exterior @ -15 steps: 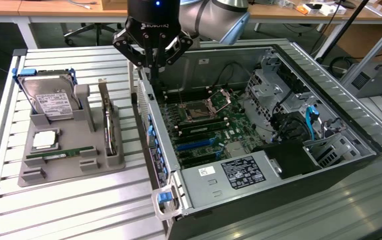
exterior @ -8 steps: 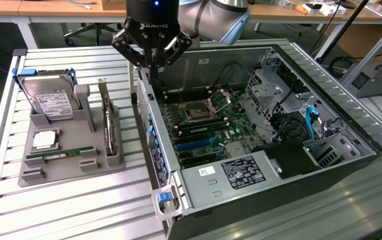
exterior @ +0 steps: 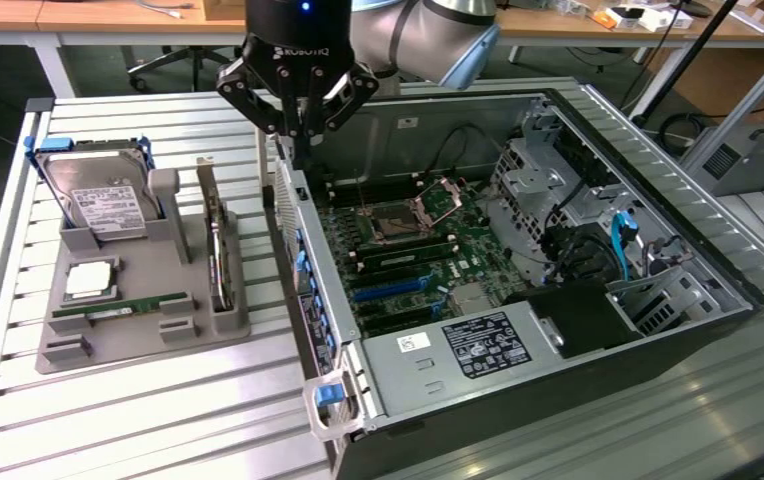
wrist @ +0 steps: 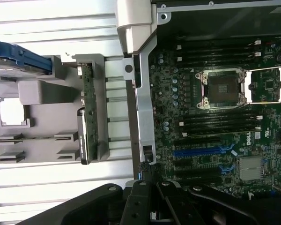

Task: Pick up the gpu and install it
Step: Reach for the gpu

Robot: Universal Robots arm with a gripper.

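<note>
Off to the exterior view's left, the gpu [exterior: 223, 255] [wrist: 86, 119] stands on edge in the gray holder [exterior: 129, 330], apart from the gripper [exterior: 298, 140] [wrist: 147, 172]. The jaws are pinched together on nothing, poised over the computer case's [exterior: 355, 400] left wall.

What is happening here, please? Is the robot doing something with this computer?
A robot arm is working at an open computer case. Its tool hangs shut and empty above the case's left wall. The gpu stands on edge in the gray holder beside the case, not yet picked up. A hard drive and a RAM stick sit in the same holder.
</note>
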